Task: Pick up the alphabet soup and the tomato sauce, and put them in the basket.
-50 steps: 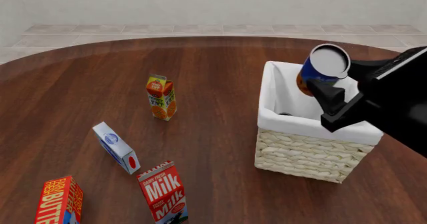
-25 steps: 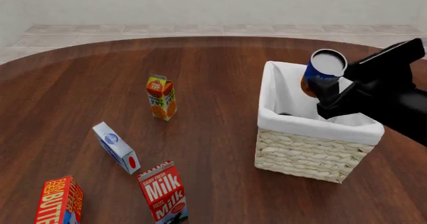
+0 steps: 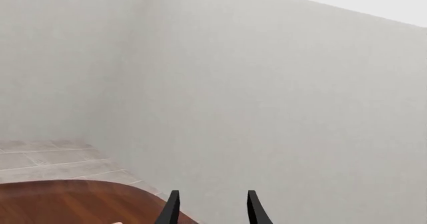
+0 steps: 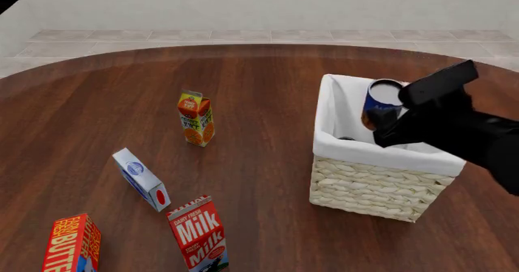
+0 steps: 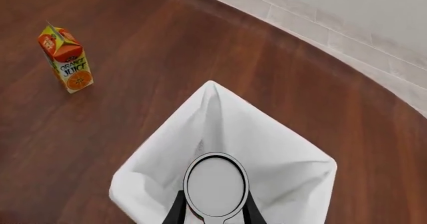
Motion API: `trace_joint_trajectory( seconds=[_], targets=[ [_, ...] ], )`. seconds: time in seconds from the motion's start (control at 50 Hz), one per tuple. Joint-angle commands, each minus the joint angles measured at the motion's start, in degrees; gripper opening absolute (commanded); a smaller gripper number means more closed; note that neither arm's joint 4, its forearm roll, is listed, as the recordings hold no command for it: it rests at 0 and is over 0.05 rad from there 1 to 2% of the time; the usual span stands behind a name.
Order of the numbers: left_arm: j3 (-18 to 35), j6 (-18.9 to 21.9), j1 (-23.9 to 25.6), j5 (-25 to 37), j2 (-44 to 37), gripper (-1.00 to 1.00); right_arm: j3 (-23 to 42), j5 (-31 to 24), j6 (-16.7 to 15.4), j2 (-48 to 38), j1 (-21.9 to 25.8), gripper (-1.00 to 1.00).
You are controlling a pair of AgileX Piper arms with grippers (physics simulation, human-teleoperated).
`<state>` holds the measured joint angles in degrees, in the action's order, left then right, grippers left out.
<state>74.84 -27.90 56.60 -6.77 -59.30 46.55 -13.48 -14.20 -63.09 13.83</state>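
Alphabet soup is pinched between the fingers of the right gripper and held partly inside the basket, w/ its pale top just above the white-lined rim. Left gripper is seen spread, holding nothing, pointed at the wall, off the table edge. Tomato sauce can't be made out.

Blk boxy right arm, matte.
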Motion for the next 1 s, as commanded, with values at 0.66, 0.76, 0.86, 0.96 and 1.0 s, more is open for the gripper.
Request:
trace_joint_trajectory(
  seconds=[0.66,0.76,0.86,0.96,1.0],
  targets=[
    [-0.87,-0.81,-0.09,-1.05,-0.14,1.0,2.12,-0.3,-0.17,-6.71,-2.55,1.0],
    [-0.86,-0.84,-0.22,-1.09,-0.21,1.0,1.86,-0.23,-0.76,-6.84,-2.3,1.0],
    [-0.76,-0.75,-0.16,-0.98,-0.22,1.0,2.25,-0.74,-1.23,-6.28,-2.27,1.0],
    [-0.88,-0.91,-0.24,-1.07,-0.3,1.0,2.42,-0.85,-1.22,-5.96,-2.1,1.0],
    [-0.85,-0.88,-0.26,-1.06,-0.32,1.0,2.43,-0.83,-1.29,-5.87,-2.07,1.0]
  ],
)
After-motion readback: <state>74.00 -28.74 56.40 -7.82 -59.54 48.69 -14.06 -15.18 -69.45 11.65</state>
